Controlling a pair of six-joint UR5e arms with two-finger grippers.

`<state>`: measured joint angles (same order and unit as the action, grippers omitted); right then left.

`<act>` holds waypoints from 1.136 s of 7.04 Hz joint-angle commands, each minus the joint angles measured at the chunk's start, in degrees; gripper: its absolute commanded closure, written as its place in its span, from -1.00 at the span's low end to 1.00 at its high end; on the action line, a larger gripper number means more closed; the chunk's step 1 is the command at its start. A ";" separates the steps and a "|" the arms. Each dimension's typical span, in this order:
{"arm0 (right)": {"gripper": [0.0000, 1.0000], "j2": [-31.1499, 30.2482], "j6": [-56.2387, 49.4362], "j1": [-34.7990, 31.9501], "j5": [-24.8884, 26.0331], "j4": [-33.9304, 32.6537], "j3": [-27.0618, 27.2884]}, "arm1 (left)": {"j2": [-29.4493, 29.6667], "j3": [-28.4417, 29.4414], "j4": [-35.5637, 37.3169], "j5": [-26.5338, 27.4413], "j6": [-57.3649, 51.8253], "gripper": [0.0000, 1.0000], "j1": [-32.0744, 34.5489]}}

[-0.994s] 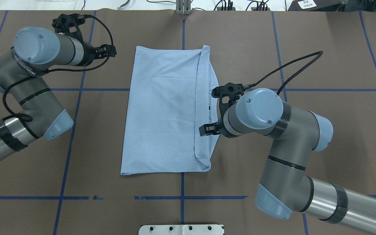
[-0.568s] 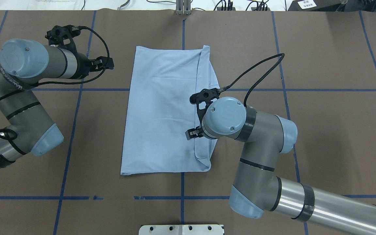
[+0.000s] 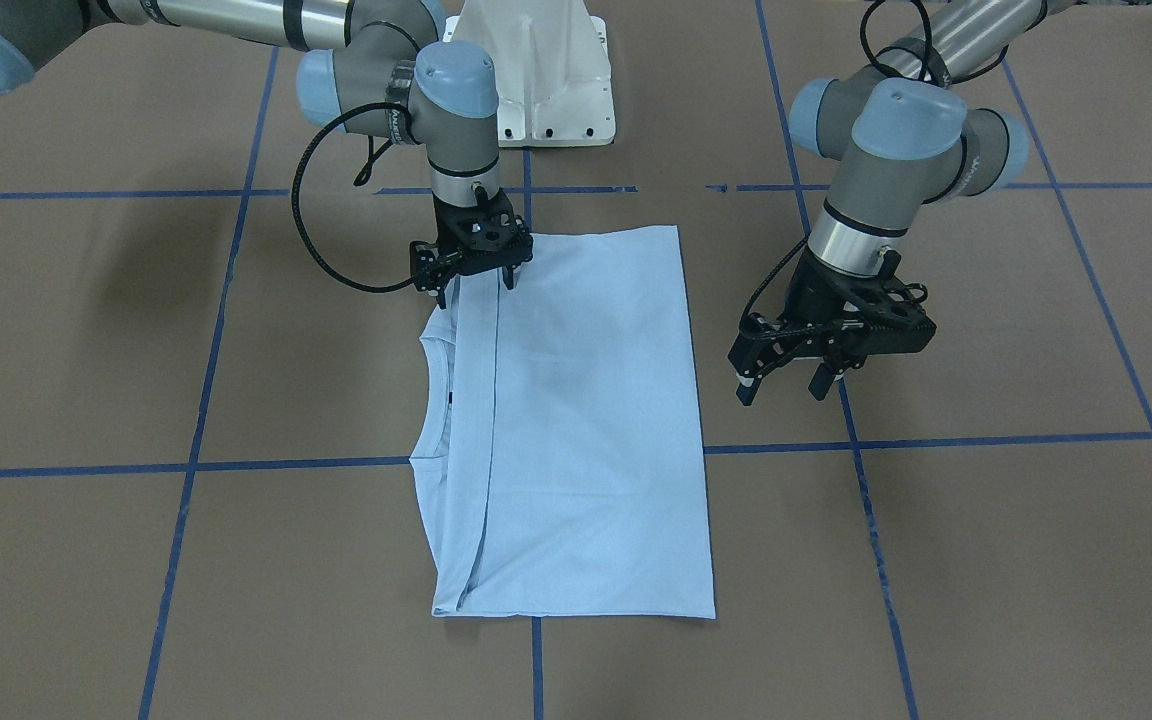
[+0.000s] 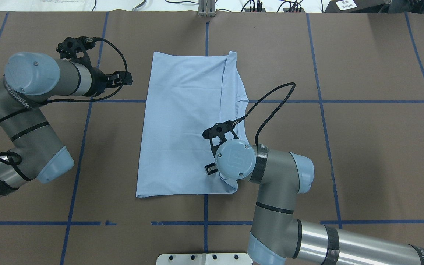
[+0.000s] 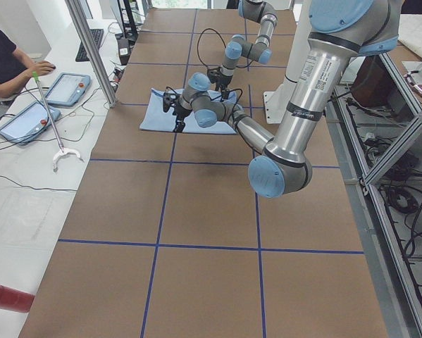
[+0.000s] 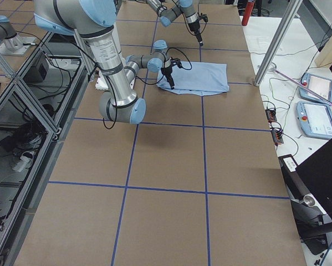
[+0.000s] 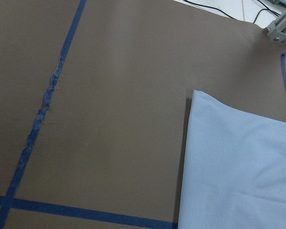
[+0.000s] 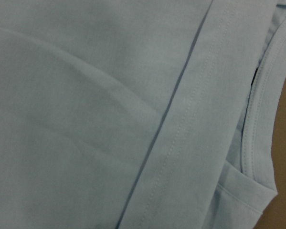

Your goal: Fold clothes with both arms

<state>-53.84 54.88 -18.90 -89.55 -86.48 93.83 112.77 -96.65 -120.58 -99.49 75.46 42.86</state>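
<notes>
Overhead exterior is taken first: what is laid out there, from the biggest thing down? (A)

The brown bench (image 4: 363,154) is seen, and on its middle the T-shirt (image 4: 182,129) is laid flat, folded into a long rectangle. Its long axis is directed away from the robot. One flap is folded over along the robot's right side, where the collar (image 4: 241,94) is exposed. (B)

Which arm is judged to be nearer? (A)

The right arm (image 4: 274,165) is positioned over the cloth, at the end near the robot. The left arm (image 4: 24,110) is positioned off the cloth, beside the far half of its left long edge. So the flap's edge is found directly under the right fingers (image 3: 440,290). From the left fingers (image 3: 744,388) the shirt lies toward the robot's right, near but apart. The next fold is judged to depend on this edge. (B)

How are the fingers held? (A)

In the front-facing view both pairs are seen parted. The right ones are spread wide, astride the flap's edge. The left ones are spread wide over bare bench, and nothing is held. From overhead the right fingers are almost hidden by the wrist. Whether the cloth is touched cannot be told. Only in the right wrist view is the stitched hem (image 8: 195,109) shown close, but no fingers are seen there. (B)
</notes>
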 commanded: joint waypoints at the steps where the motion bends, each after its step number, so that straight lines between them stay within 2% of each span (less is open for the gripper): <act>1: -1.00 0.22 -0.04 0.44 -0.10 -2.46 0.73 | 0.00 0.06 -0.01 -0.09 -0.05 -1.00 -0.24; 8: -1.00 0.23 0.14 0.88 -0.19 -2.55 1.62 | 0.00 0.76 -0.01 0.09 0.03 -1.00 -1.20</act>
<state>-53.63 54.94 -18.25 -89.81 -89.03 95.20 112.76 -96.18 -120.59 -99.47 75.43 42.14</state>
